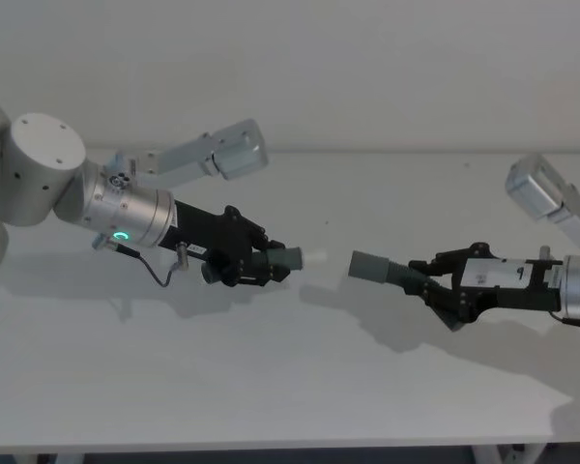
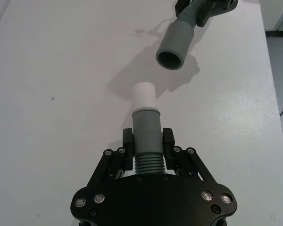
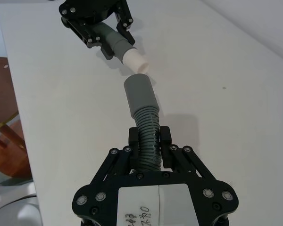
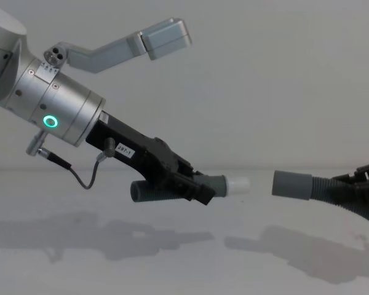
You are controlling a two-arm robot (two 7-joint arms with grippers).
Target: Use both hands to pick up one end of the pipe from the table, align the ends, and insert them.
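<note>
My left end effector (image 1: 267, 263) is clamped on the left pipe piece (image 1: 288, 258), fingers pinching its smooth collar just ahead of the ribbed section. It is held clear above the white surface (image 1: 271, 387), left of centre. A short white stub (image 1: 314, 255) sticks out of that collar, pointing right toward the other piece.

My right end effector (image 1: 435, 286) grips the right pipe piece (image 1: 382, 269) by its corrugated hose part, also lifted off the surface, right of centre. Its wider grey collar (image 4: 291, 184) faces left, the open mouth (image 2: 170, 60) turned toward the stub.

The two ends are apart with a clear gap between them, not yet touching. From the chest view, the stub and the collar sit at about the same height and nearly in line. In the head view, the right collar lies slightly nearer to me than the stub.
</note>
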